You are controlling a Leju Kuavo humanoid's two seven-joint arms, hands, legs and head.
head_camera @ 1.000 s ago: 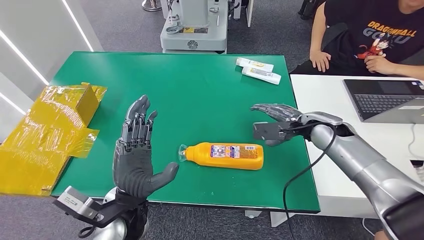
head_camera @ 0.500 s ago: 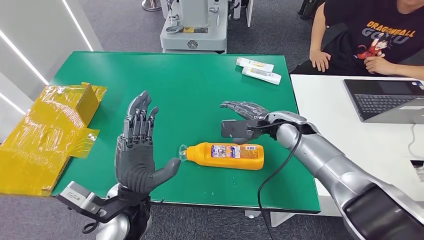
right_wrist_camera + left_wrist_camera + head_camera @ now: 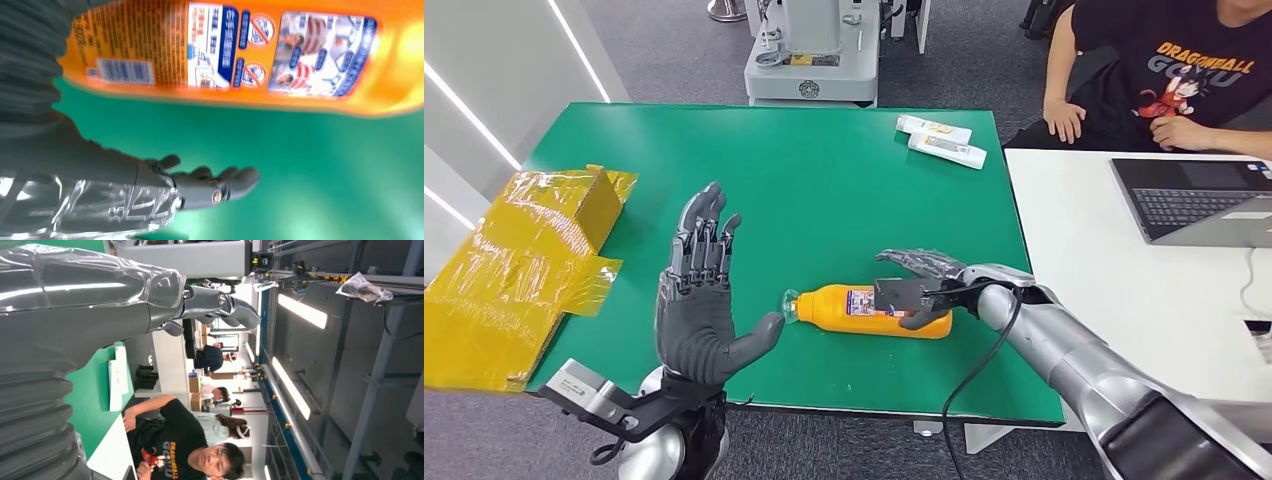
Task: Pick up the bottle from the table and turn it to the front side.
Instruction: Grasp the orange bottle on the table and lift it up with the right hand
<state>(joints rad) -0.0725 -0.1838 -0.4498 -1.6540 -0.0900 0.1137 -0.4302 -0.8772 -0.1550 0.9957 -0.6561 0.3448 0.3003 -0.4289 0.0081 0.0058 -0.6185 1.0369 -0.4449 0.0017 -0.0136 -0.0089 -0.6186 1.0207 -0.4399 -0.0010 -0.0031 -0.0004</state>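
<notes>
An orange bottle lies on its side on the green table, its clear cap pointing at my left hand. The right wrist view shows its label with a barcode facing up. My right hand hovers over the bottle's base end, with fingers spread above the far side and the thumb on the near side. In that wrist view the fingers stand apart from the bottle, with green table between them. My left hand is raised upright, open and holding nothing, just beside the cap.
Two white tubes lie at the table's far right. A yellow wrapped box sits at the left edge. To the right a white desk holds a laptop, with a seated person behind it. A grey machine base stands beyond the table.
My right hand has swung left from the table's right edge and dropped down over the bottle. The left hand has hardly moved, and the bottle lies where it was.
</notes>
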